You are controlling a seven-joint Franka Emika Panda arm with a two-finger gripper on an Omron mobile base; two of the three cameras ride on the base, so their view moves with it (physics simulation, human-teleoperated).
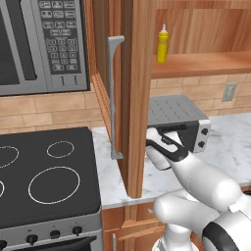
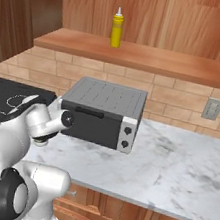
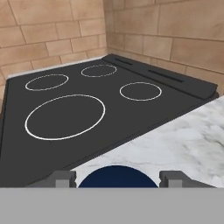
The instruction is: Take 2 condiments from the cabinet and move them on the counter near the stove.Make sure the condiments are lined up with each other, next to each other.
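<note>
- Because the jar point(image 3: 117, 176) must end beside the stove point(image 3: 70, 122), the gripper point(image 3: 117, 179) hangs over the counter point(image 3: 183, 140) edge, its tips clamped either side of the dark blue lid.
- At twelve o'clock in the right base view, the yellow bottle point(image 2: 116, 28) waits upright on the cabinet shelf point(image 2: 141, 56), so its partner likely lands first, leaving room alongside.

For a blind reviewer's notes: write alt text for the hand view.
A dark blue jar lid sits between the gripper fingertips at the bottom, over white marble counter. Beyond lies the black glass cooktop with four thin white burner rings, backed by a tan brick wall.
</note>
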